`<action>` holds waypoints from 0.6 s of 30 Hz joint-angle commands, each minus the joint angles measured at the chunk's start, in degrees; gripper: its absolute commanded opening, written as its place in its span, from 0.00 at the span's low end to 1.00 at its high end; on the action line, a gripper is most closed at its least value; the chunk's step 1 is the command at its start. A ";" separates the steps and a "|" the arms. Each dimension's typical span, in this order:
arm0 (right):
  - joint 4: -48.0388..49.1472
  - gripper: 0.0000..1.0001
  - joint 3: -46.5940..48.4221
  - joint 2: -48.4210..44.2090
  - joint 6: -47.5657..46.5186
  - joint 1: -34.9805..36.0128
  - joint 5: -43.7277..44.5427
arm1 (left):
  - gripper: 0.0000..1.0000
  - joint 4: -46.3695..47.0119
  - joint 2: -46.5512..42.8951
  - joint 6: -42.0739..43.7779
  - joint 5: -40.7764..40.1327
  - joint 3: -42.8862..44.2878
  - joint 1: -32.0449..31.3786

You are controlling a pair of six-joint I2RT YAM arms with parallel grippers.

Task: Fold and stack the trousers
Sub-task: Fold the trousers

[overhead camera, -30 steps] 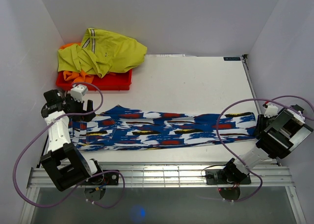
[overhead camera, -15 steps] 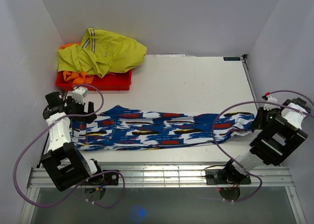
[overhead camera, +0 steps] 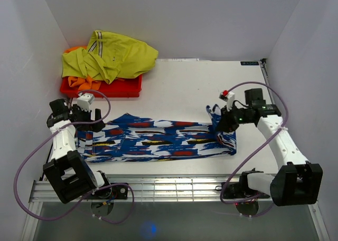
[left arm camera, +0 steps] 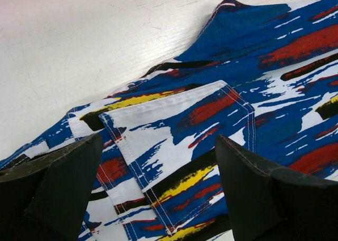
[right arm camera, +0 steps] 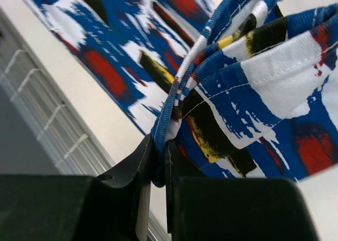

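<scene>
1. Top external view: long, soft trousers (overhead camera: 158, 138) in royal blue with white, red, black and yellow blotches lie flat across the near part of a white desk (overhead camera: 200, 88), running left to right.
2. The right jaws are clamped on the right end of the trousers. They hold it above the desk and doubled back over the cloth, forming a raised fold to the right of the middle.
3. Right wrist view: the two black fingers (right arm camera: 132, 167) pinch stitched cloth edges together, with more patterned fabric spread on the desk below.
4. The left jaws are at the left end of the trousers, spread wide apart.
5. Left wrist view: the black fingers (left arm camera: 58, 188) straddle a stitched patch pocket; whether they touch the cloth cannot be told.
6. In the far left corner, a crumpled yellow-green garment with dark stripes (overhead camera: 111, 56) rests on a folded orange garment (overhead camera: 100, 87), well apart from the trousers.
</scene>
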 commanded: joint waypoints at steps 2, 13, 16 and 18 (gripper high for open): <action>16.41 0.08 -2.81 1.59 14.61 12.44 -3.97 | 0.98 1.19 0.76 -3.88 1.83 -1.00 -0.21; 34.71 0.08 -3.17 12.93 27.63 29.75 -3.45 | 0.98 -0.04 3.05 -8.20 2.09 -1.09 -0.21; 38.75 0.08 -2.38 15.30 30.70 32.22 -3.10 | 0.98 -0.30 3.05 -7.67 2.27 -1.26 -0.21; 41.14 0.08 -2.11 15.92 33.42 33.45 -2.49 | 0.98 -0.48 3.05 -7.49 2.53 -1.17 -0.21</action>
